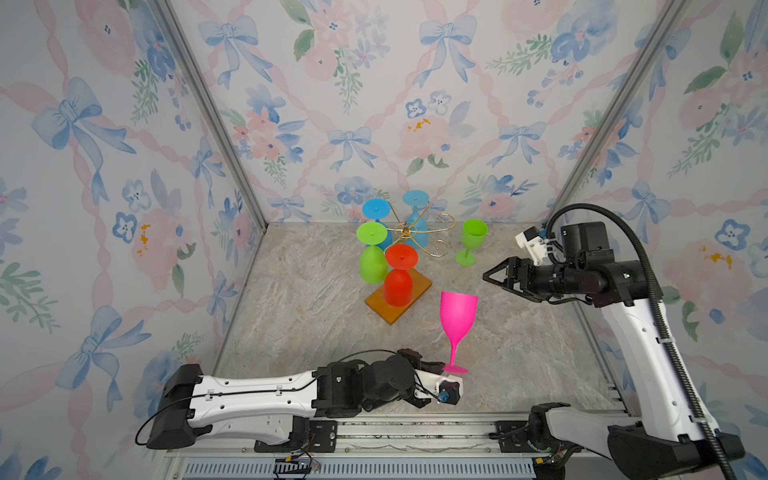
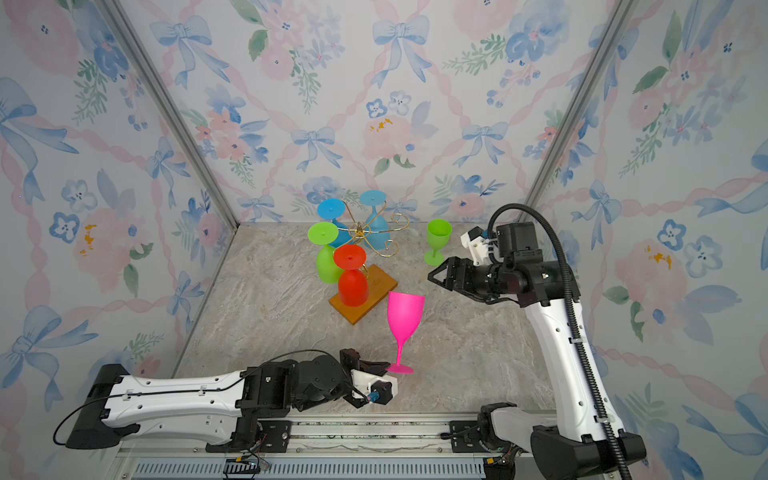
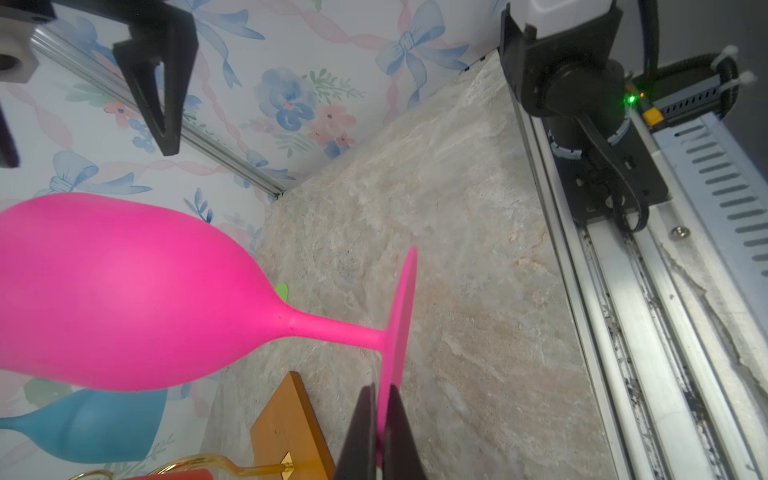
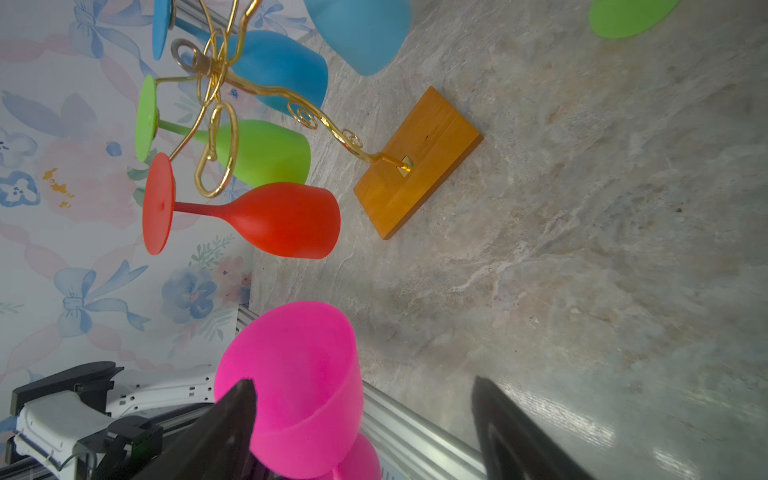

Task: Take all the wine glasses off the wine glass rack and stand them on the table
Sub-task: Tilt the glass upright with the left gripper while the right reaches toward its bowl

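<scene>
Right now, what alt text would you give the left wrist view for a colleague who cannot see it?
The left gripper has its jaws shut on the foot rim of a pink wine glass, whose big bowl dominates the frame against the marble table. Beyond it show the wine glass rack, by its wooden base, and a blue glass.

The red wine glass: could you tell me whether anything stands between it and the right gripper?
Nothing lies squarely between the red wine glass and the right gripper; the pink glass, pinched at its foot by the left gripper, stands close beside that path.
</scene>
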Robot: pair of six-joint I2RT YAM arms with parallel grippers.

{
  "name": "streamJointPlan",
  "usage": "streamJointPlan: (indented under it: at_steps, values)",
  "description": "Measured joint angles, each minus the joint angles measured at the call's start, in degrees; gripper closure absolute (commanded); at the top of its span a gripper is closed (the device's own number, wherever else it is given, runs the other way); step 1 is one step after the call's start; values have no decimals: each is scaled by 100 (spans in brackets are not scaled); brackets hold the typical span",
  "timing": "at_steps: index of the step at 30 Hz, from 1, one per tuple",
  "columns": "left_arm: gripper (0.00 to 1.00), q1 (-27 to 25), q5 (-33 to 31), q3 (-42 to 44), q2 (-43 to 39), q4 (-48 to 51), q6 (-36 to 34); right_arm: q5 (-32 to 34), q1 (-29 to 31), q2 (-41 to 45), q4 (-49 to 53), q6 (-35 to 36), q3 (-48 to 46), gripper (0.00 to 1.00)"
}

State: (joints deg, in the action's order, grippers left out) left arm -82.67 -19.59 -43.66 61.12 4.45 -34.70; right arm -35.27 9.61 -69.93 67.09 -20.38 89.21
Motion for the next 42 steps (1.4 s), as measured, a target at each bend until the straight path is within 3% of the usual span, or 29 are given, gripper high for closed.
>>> streamJointPlan:
  at_steps: [9,19,32,42]
  values:
    - [100,-245,-1165,345,452,-61,-1172,452,660,-177,310,188,2,20]
    - [100,-249,-2267,1799,337,-1589,-2647,894,1276,-389,345,247,2,22]
    - [100,-249,-2741,2699,-258,-3139,-3864,1152,1934,-632,96,131,-122,29]
    - [100,-249,-2822,3237,-531,-3718,-4531,997,2299,-848,-374,-68,-125,43]
